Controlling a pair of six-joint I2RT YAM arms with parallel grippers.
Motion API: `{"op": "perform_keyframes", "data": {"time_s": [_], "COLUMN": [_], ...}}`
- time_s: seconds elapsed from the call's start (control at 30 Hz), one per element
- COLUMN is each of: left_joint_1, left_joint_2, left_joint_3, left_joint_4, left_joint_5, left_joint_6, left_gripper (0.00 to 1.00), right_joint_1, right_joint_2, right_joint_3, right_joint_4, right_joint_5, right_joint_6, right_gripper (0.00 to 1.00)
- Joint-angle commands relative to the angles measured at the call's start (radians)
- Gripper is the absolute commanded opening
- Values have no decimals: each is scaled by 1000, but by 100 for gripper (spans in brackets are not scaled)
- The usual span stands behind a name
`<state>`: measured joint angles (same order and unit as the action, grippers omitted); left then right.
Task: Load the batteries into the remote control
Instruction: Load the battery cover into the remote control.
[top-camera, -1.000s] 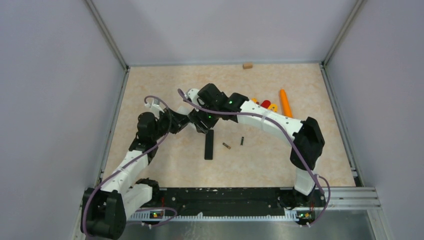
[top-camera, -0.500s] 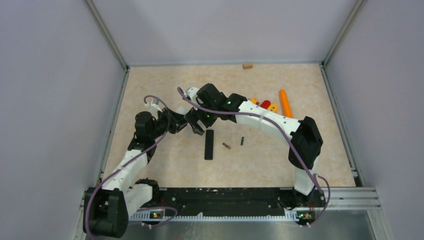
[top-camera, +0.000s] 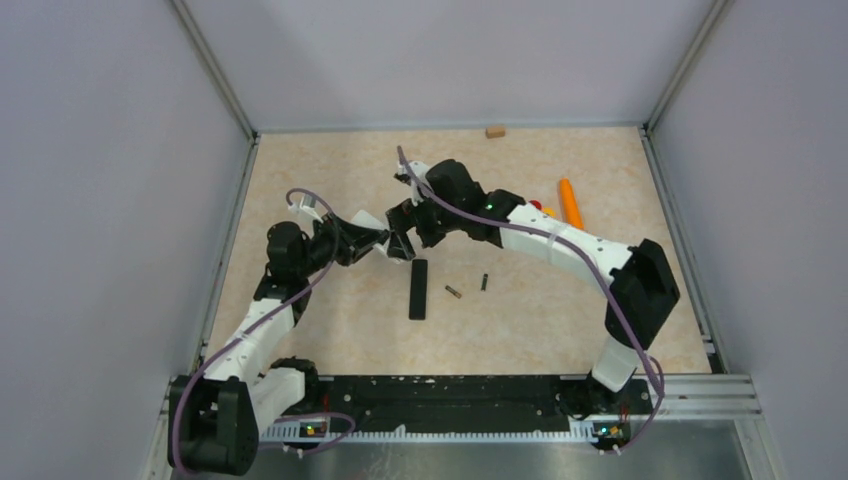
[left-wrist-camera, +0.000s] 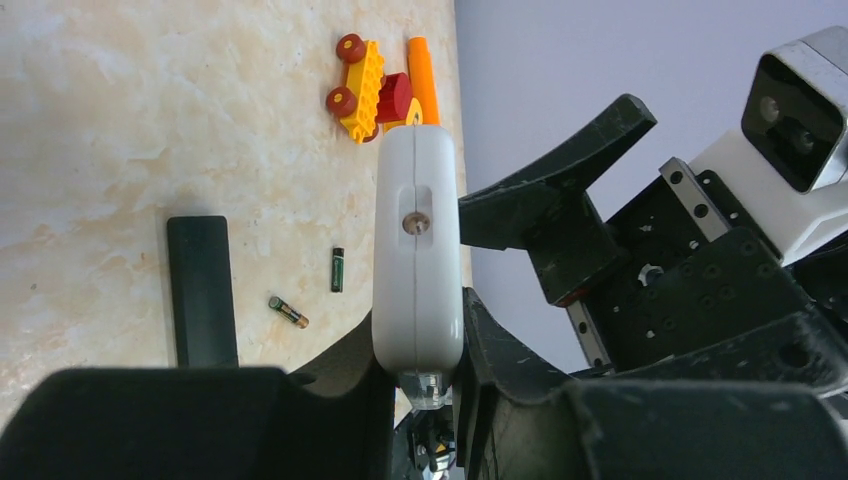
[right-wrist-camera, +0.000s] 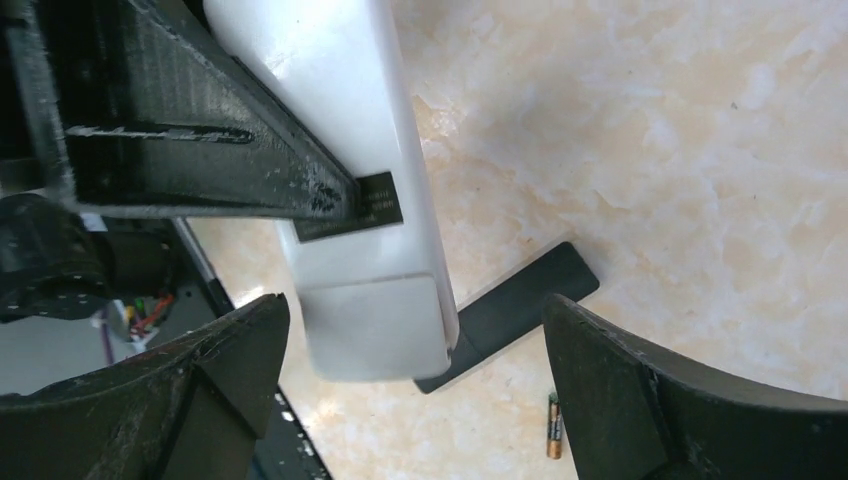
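The left gripper (left-wrist-camera: 418, 340) is pinched tight on a smooth, glossy white plastic slab (left-wrist-camera: 417, 250) with rounded corners and a small black label, held above the far end of the slim black bar (top-camera: 418, 288), a flat matte strip on the mottled beige, stone-look table (top-camera: 320, 180); which of the two is the remote control I cannot tell. The right gripper (right-wrist-camera: 415, 310) hangs there too, its rough black fingers (right-wrist-camera: 640, 400) spread wide either side of the slab. The batteries (left-wrist-camera: 288, 311), two tiny metallic cylinders, lie apart just right of the bar, the one nearer it gold-tipped, the other (left-wrist-camera: 337, 270) dark.
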<state>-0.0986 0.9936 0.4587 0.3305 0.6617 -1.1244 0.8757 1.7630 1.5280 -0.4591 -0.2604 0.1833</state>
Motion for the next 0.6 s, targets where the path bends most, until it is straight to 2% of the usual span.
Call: {"op": "perform_keyframes", "data": {"time_s": [0.0, 0.1, 0.37, 0.57], "left_joint_1": [10, 11, 13, 13], "left_joint_2": [0, -3, -24, -56], "left_joint_3": [44, 44, 45, 41], "left_joint_4": [61, 53, 104, 119], "left_joint_5": [14, 11, 25, 27], "left_joint_6": [-1, -3, -95, -160], "left_gripper": [0, 0, 0, 0], "right_joint_1": [-45, -55, -59, -58], "right_joint_2": [-160, -209, -308, -299], "right_joint_3": [-118, -208, -460, -495], "right_joint_4": [238, 343, 607, 698], "right_joint_5": [-78, -91, 52, 47], "right_joint_6": [211, 329, 731, 824], "right_gripper": [99, 99, 93, 89]}}
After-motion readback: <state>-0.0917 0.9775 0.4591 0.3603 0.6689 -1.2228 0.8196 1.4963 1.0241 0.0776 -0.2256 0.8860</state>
